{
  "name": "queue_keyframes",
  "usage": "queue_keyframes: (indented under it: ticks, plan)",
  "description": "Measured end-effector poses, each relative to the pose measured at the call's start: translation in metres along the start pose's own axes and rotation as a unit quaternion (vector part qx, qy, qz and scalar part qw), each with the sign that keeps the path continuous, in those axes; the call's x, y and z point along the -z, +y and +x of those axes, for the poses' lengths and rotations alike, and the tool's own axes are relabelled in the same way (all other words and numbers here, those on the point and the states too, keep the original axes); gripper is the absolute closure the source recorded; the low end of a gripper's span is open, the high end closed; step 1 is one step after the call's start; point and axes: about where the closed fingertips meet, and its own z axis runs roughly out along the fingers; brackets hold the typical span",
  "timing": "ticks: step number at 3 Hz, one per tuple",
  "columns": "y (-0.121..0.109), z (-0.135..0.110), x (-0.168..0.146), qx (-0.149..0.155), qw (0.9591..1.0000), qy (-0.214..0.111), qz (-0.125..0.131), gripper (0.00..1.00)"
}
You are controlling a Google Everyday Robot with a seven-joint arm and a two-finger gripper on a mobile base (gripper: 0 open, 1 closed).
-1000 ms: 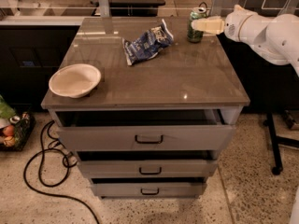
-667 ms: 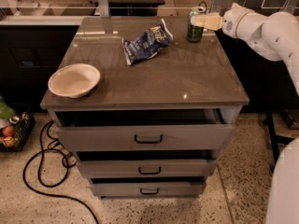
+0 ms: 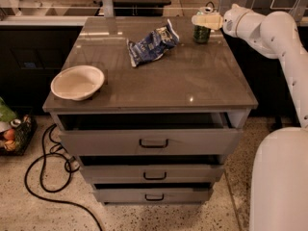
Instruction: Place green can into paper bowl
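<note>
The green can (image 3: 201,34) stands upright at the far right corner of the grey cabinet top (image 3: 192,76). My gripper (image 3: 206,20) reaches in from the right at the can's upper part and covers most of its top. The can still rests on the surface. The paper bowl (image 3: 77,82) sits empty near the front left corner, far from the gripper.
A crumpled blue-and-white snack bag (image 3: 150,44) lies at the back middle, between can and bowl. The top drawer (image 3: 154,138) stands slightly open. My white arm (image 3: 284,47) and base (image 3: 281,182) are on the right. Cables and a basket (image 3: 14,134) are on the floor at the left.
My gripper has moved a little left, from beside the can to over its upper part. The can, the bag and the bowl have not moved.
</note>
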Motion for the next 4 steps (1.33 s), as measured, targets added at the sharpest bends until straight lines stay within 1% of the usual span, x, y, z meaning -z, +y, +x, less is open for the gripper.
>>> queue_keyframes:
  ticks: [2, 3, 4]
  plan:
    - [0.001, 0.025, -0.026, -0.011, 0.9998, 0.011, -0.010, 0.00]
    - [0.001, 0.034, -0.032, -0.018, 0.9997, 0.010, -0.013, 0.16]
    - [0.004, 0.034, -0.035, -0.018, 0.9997, 0.011, -0.015, 0.39]
